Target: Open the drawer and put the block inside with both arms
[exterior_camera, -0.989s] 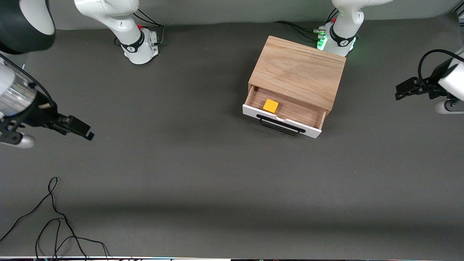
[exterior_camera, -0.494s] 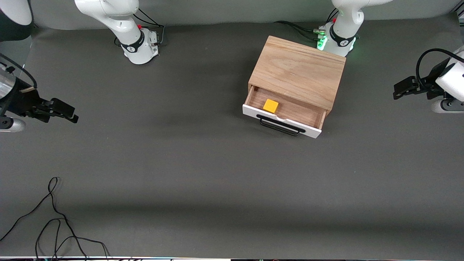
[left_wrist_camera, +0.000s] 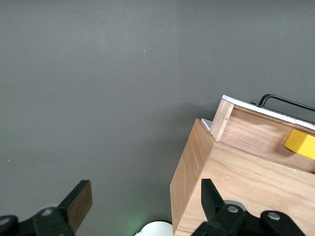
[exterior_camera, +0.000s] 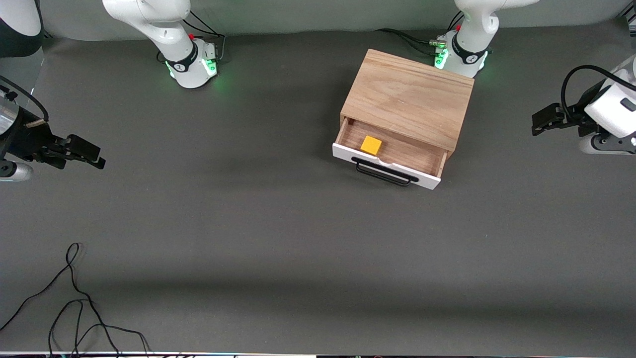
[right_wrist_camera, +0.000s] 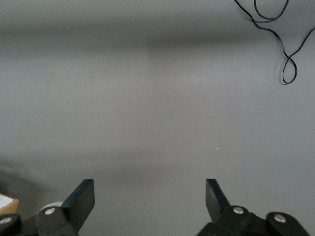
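The drawer (exterior_camera: pixel 392 149) stands pulled open from the light oak cabinet (exterior_camera: pixel 407 97), its white front and black handle (exterior_camera: pixel 385 171) toward the front camera. The yellow block (exterior_camera: pixel 371 145) lies inside it on the brown wood floor; it also shows in the left wrist view (left_wrist_camera: pixel 301 144). My left gripper (exterior_camera: pixel 544 122) is open and empty, raised at the left arm's end of the table, away from the cabinet. My right gripper (exterior_camera: pixel 87 154) is open and empty, raised at the right arm's end, over bare table (right_wrist_camera: pixel 157 123).
Both arm bases (exterior_camera: pixel 191 62) (exterior_camera: pixel 462 52) stand at the top edge with green lights on. A loose black cable (exterior_camera: pixel 74 298) lies on the grey mat near the front camera at the right arm's end; it also shows in the right wrist view (right_wrist_camera: pixel 280 39).
My right gripper has drawn back toward its end of the table. My left gripper has shifted slightly toward the cabinet. The right base's green light has come on. Drawer and block unchanged.
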